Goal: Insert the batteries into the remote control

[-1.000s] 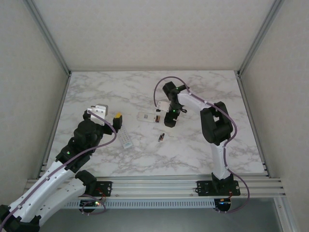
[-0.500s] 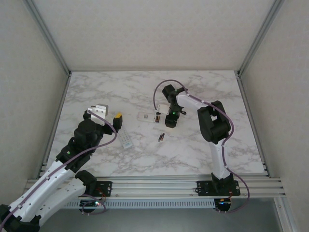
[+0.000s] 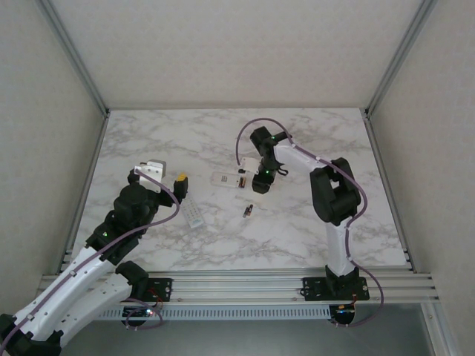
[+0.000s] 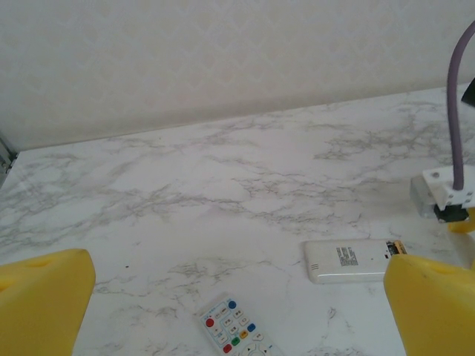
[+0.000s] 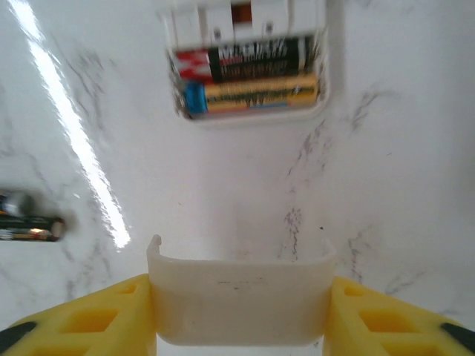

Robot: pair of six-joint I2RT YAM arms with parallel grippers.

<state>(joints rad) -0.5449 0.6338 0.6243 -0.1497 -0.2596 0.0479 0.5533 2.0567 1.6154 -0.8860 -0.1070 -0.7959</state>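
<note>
At the left of the desk [image 3: 297, 230], the left hand [image 3: 167, 175] hangs spread wide. Midway, the white remote [image 3: 225, 179] holds two batteries [image 5: 249, 78] just ahead of the right hand [image 5: 241, 308], seemingly pinching a white cover [image 5: 241, 289].

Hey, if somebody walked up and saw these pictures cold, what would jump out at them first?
Probably the right gripper, mid-table, pinching a white curved battery cover just short of the white remote. That remote's open compartment holds a black-and-red battery beside a yellow-and-blue battery. Two loose batteries lie on the marble table nearby.
</note>
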